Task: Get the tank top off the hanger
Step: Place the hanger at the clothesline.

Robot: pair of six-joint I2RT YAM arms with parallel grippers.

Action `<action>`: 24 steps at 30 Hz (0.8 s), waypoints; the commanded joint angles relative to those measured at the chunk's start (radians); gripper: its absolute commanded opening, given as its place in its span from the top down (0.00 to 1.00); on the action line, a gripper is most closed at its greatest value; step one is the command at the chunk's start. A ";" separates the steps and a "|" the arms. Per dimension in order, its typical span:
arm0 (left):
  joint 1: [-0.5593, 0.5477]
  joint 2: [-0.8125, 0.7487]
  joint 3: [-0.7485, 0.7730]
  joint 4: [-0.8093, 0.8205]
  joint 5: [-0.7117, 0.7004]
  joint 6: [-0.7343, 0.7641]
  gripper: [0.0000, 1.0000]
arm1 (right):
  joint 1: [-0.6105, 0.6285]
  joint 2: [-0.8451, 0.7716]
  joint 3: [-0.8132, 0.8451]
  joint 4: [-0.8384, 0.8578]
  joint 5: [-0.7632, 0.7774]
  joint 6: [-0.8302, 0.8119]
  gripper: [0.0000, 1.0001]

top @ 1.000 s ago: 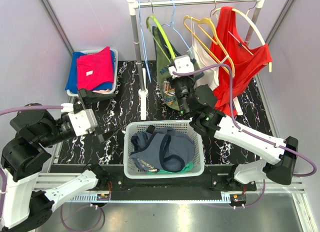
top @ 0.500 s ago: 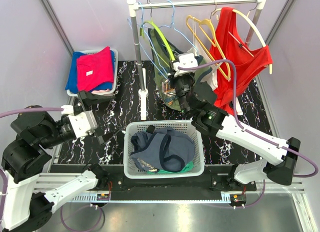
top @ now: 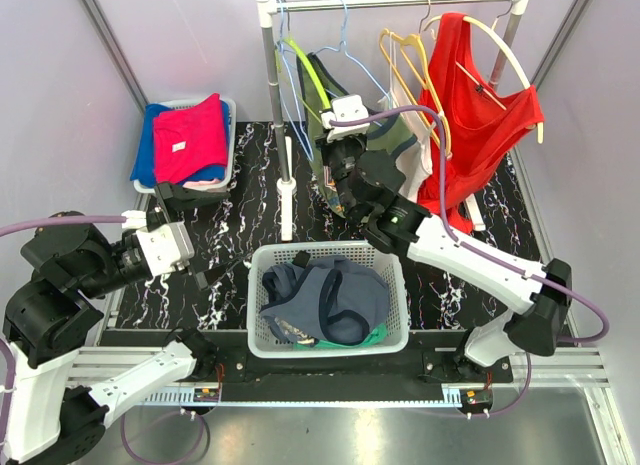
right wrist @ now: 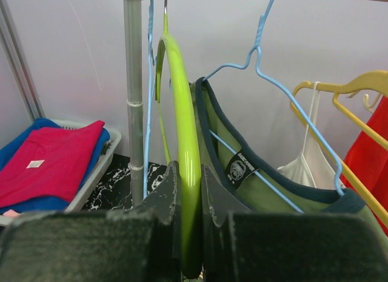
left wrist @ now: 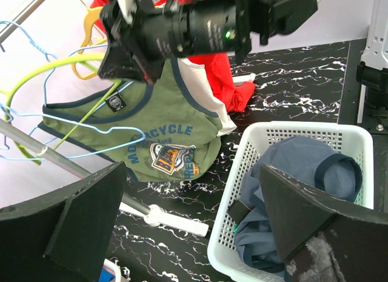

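Olive tank top [left wrist: 163, 136], not yet freed. My right claw [right wrist: 189, 173] pinches the lime hanger [right wrist: 182, 112]; my left claw [left wrist: 193, 173] gapes, idle.

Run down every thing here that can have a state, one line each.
left gripper, open, empty.
right gripper, shut on the lime hanger.
green tank top, hanging from the rail, not yet off.
red tank top, hanging from the rail.
white basket, holding crumpled blue-grey clothes.
pink shirt, folded.
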 commanded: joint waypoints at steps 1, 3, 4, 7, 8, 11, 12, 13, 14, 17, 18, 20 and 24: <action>0.005 -0.011 0.005 0.050 0.021 -0.005 0.01 | -0.022 -0.017 0.021 0.058 0.001 0.035 1.00; 0.005 -0.011 0.001 0.050 0.025 -0.004 0.01 | -0.025 -0.033 -0.003 0.058 0.016 0.044 1.00; 0.005 -0.010 0.001 0.050 0.031 -0.004 0.01 | -0.025 -0.053 -0.028 0.054 0.016 0.056 0.99; 0.005 -0.002 -0.001 0.052 0.038 -0.004 0.01 | -0.025 -0.096 -0.057 -0.001 0.001 0.098 0.73; 0.005 0.000 0.002 0.052 0.039 -0.004 0.01 | -0.025 -0.111 -0.063 -0.024 -0.010 0.113 0.67; 0.005 0.003 0.002 0.053 0.038 -0.004 0.01 | -0.025 -0.198 -0.083 -0.121 -0.071 0.176 0.37; 0.005 0.001 0.002 0.053 0.038 -0.005 0.01 | -0.025 -0.224 -0.088 -0.162 -0.093 0.190 0.32; 0.005 0.004 -0.002 0.053 0.042 -0.005 0.01 | -0.025 -0.281 -0.106 -0.173 -0.123 0.219 0.31; 0.005 0.004 -0.002 0.056 0.042 -0.005 0.01 | -0.024 -0.313 -0.118 -0.176 -0.148 0.224 0.30; 0.005 0.009 -0.004 0.061 0.048 -0.010 0.01 | -0.030 -0.415 -0.143 -0.178 -0.193 0.209 0.28; 0.005 0.010 -0.004 0.059 0.048 -0.011 0.01 | -0.034 -0.444 -0.139 -0.178 -0.190 0.196 0.28; 0.005 0.013 -0.002 0.061 0.053 -0.010 0.01 | -0.080 -0.452 -0.105 -0.198 -0.193 0.175 0.28; 0.005 0.021 -0.002 0.064 0.058 -0.016 0.01 | -0.197 -0.371 0.057 -0.299 -0.277 0.207 0.31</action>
